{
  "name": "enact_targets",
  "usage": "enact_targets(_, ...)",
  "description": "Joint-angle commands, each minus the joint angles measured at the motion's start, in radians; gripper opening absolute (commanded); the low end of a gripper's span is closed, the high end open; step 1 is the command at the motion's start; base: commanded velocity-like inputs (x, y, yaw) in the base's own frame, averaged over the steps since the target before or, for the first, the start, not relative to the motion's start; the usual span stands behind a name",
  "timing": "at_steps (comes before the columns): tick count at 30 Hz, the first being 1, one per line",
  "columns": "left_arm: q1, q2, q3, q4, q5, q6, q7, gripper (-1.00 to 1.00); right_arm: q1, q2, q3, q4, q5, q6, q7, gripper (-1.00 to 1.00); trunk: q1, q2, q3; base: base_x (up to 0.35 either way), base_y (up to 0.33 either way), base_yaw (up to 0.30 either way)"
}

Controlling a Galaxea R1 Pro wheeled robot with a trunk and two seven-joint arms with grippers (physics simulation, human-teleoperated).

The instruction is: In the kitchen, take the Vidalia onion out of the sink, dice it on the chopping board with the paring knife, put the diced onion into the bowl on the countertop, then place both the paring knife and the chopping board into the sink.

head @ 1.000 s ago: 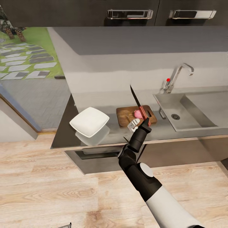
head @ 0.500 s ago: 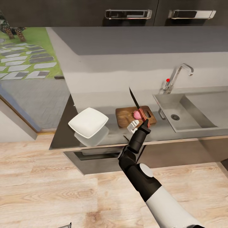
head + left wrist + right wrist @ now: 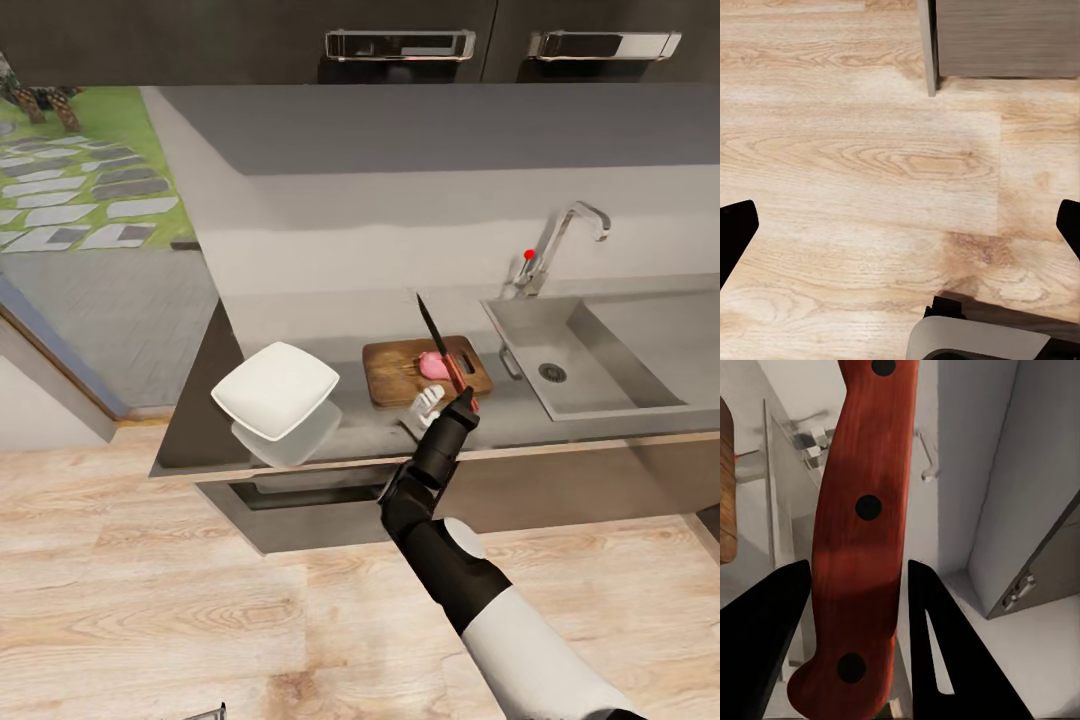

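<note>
One paring knife (image 3: 443,348) is clenched by its red handle in the right gripper (image 3: 462,397), blade raised over one chopping board (image 3: 426,370). One pink onion (image 3: 434,366) lies on the board. One white bowl (image 3: 275,390) sits left of the board, one sink (image 3: 580,355) right, all on the bench (image 3: 200,420). The left gripper (image 3: 900,232) jaws are spread wide over the wooden floor (image 3: 855,157).

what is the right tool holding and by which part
The right tool holds the knife by its red handle, one finger on each side, blade pointing up and away over the board.
</note>
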Motion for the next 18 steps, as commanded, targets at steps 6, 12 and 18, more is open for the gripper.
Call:
enact_targets(6, -0.002, 0.001, 0.005, 0.004, -0.011, -0.005, 0.007, 1.00, -0.001, 0.000, -0.018, 0.002, -0.002, 0.002, -0.003, -1.00, 0.001, -0.002, -0.002, 0.000, 0.000, 0.000)
enact_targets(12, -0.002, 0.001, 0.005, 0.004, -0.011, -0.005, 0.007, 1.00, -0.001, 0.000, -0.020, 0.003, -0.002, 0.002, -0.003, -1.00, 0.001, -0.002, -0.002, 0.000, 0.000, 0.000)
enact_targets(18, -0.002, 0.001, 0.005, 0.004, -0.011, -0.005, 0.007, 1.00, -0.001, 0.000, -0.021, 0.003, -0.002, 0.002, -0.003, -1.00, 0.001, -0.002, -0.002, 0.000, 0.000, 0.000)
